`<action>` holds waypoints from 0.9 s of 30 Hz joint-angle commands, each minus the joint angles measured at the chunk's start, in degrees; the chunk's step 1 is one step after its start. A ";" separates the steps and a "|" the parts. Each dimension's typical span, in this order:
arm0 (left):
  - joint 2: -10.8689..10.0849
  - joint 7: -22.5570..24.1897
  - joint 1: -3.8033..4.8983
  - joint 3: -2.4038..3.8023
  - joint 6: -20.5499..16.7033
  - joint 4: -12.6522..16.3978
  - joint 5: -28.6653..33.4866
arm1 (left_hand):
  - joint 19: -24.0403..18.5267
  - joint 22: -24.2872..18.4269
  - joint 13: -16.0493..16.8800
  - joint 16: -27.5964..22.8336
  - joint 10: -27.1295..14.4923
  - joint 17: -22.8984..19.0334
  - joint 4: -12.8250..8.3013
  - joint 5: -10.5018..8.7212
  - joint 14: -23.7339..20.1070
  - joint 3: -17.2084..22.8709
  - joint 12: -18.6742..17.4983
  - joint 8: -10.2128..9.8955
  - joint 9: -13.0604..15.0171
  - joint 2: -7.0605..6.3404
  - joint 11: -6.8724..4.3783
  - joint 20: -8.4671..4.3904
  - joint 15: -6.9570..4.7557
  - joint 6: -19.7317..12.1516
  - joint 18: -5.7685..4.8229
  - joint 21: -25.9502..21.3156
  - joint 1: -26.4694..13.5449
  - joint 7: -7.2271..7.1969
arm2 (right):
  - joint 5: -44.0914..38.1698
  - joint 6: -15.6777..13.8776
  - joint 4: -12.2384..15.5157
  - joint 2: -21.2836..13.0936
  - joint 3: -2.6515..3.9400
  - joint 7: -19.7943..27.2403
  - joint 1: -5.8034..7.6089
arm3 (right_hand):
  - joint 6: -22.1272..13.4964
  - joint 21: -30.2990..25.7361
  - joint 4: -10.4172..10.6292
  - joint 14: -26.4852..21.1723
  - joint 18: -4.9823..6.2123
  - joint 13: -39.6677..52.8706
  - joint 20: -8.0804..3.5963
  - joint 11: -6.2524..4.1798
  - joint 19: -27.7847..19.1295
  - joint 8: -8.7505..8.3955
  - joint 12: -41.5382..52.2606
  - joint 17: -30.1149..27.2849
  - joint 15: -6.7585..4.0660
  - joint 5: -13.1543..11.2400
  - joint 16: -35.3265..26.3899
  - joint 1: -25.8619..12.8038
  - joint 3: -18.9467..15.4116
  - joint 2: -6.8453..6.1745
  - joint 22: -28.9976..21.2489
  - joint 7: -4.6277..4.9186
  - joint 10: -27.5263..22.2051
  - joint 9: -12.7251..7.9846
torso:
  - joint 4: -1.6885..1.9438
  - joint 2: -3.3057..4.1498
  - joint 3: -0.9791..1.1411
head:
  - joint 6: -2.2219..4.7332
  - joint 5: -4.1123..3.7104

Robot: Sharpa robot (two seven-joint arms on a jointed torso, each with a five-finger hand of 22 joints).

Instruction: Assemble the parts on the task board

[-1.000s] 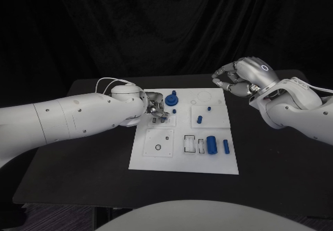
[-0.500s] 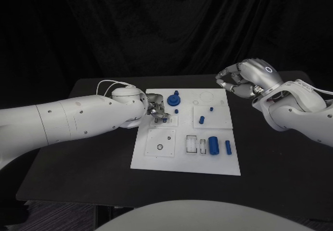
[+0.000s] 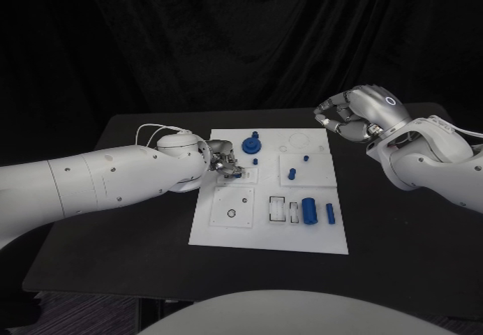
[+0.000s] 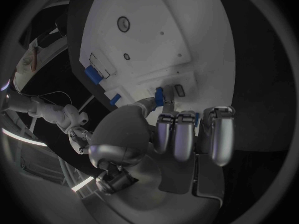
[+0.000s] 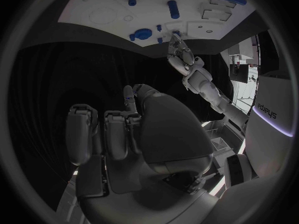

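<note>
Head view: left hand (image 3: 223,166) on task board (image 3: 270,237), right hand (image 3: 347,115) raised.
Left hand pinches a small blue part (image 4: 159,95) at the board's left-rear plate; right hand's fingers curled in, holding nothing, above the tabletop (image 3: 121,230).

Robot lab, black table (image 3: 121,230), black curtain backdrop (image 3: 202,49), white task board (image 3: 264,234) with fixtures

One task board (image 3: 270,234), two hands, about seven blue parts.
</note>
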 commanded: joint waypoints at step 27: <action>-0.42 1.20 -1.14 -0.15 -4.40 -0.05 0.09 | -0.22 7.25 14.93 0.37 5.97 15.08 0.31 -0.21 6.06 1.53 0.20 -0.55 0.53 0.38 -0.37 -0.43 -0.41 0.63 -0.67 -0.38 -1.17 -0.08 | -0.33 1.45 -0.20 0.02 0.04 -2.61 -0.27 | 0.19 -0.64 -0.03 5.29 0.03 15.06 0.37 0.53 2.14 -0.17 0.15 12.66 0.58 0.21 -0.40 0.73 0.50 0.14 12.05 0.11 5.88 -0.12 | -0.13 0.12 0.00 | -0.01 0.34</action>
